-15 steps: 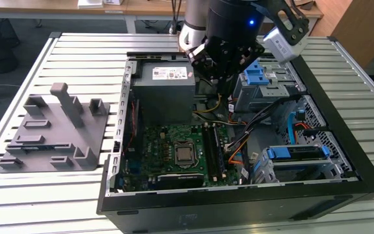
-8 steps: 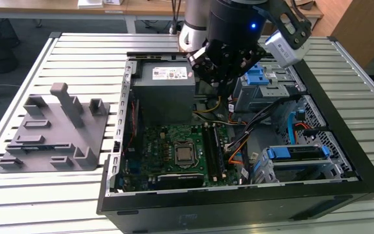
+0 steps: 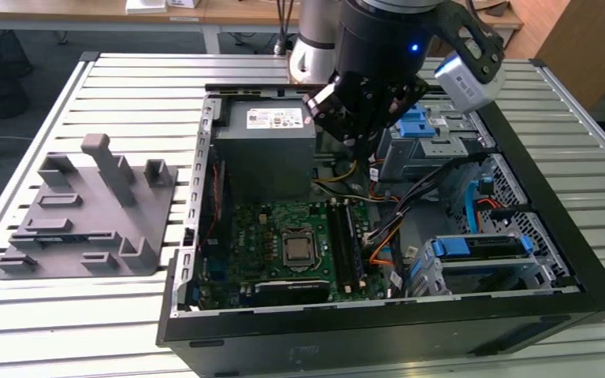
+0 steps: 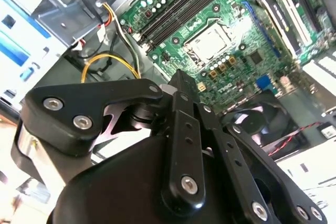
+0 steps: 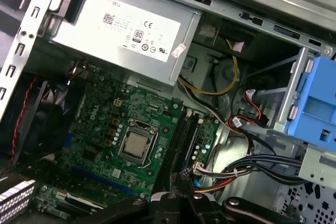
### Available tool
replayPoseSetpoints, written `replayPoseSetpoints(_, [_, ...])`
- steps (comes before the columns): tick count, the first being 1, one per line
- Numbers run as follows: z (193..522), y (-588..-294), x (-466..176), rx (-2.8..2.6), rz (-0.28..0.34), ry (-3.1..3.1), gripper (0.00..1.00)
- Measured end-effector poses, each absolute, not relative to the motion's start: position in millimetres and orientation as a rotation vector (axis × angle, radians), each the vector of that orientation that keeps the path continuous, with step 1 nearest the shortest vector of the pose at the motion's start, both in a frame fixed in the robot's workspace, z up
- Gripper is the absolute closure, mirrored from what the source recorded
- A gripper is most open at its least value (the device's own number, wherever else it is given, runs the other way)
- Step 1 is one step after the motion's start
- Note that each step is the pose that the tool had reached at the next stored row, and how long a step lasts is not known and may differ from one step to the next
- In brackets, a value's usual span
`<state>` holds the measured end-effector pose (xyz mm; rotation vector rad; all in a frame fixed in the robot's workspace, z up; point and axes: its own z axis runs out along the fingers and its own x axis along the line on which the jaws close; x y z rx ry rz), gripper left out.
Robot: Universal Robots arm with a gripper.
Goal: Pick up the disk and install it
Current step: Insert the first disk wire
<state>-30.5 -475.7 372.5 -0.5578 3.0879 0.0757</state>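
Observation:
The disk (image 3: 476, 246), a flat drive in a blue carrier, lies in the metal cage at the near corner of the open computer case on the exterior view's right. A white-and-blue labelled face (image 4: 13, 30) in a metal bay may be the same disk. My gripper (image 3: 350, 134) hangs over the back half of the case, between the power supply and the drive cage with the blue latch, well apart from the disk. Its fingers (image 5: 181, 184) meet at the tips with nothing between them; in the second wrist view the gripper (image 4: 178, 77) points down at the motherboard.
The grey power-supply box (image 3: 265, 134) stands just beside the gripper, and the blue latch (image 3: 415, 124) tops the drive cage on its other side. Cables (image 5: 220, 85) run between them. The motherboard (image 3: 292, 244) lies below. A grey fixture (image 3: 87, 209) sits on the slatted table.

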Motion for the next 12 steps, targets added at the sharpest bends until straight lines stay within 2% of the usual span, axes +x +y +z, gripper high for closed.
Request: replayPoseSetpoints(12, [372.3, -475.9, -30.5, -0.601, 0.076, 3.080, 0.89])
